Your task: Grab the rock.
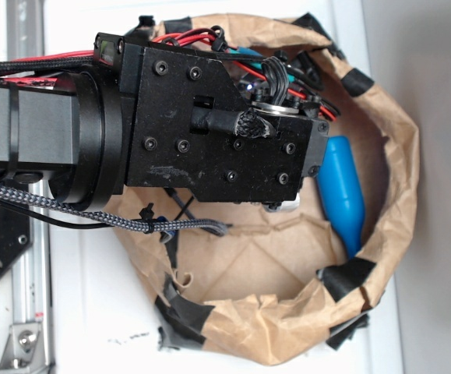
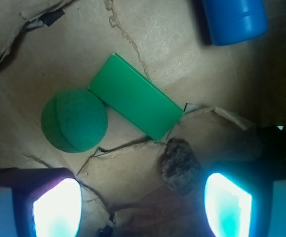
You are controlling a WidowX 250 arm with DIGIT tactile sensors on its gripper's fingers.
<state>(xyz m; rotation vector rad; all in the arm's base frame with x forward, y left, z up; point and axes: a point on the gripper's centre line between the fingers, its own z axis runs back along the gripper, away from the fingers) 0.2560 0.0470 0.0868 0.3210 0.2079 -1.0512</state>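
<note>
Rock (image 2: 181, 165) sat on the brown paper (image 2: 147, 34) beside the green block's (image 2: 135, 96) corner, just inside the right finger (image 2: 228, 205) of the wide-open gripper (image 2: 142, 207), which held nothing.

The end effector (image 2: 143, 205) points straight down — fingers (image 2: 56, 207) spread wide, holding nothing.

There are no words, numbers, labels or signs to read in either picture. The green block (image 2: 135, 96), the green ball (image 2: 74, 120), the blue bottle (image 2: 234, 19) and the rock (image 2: 181, 165) are all plain. The black robot arm (image 1: 202, 125) has only screws and wires on it.
</note>
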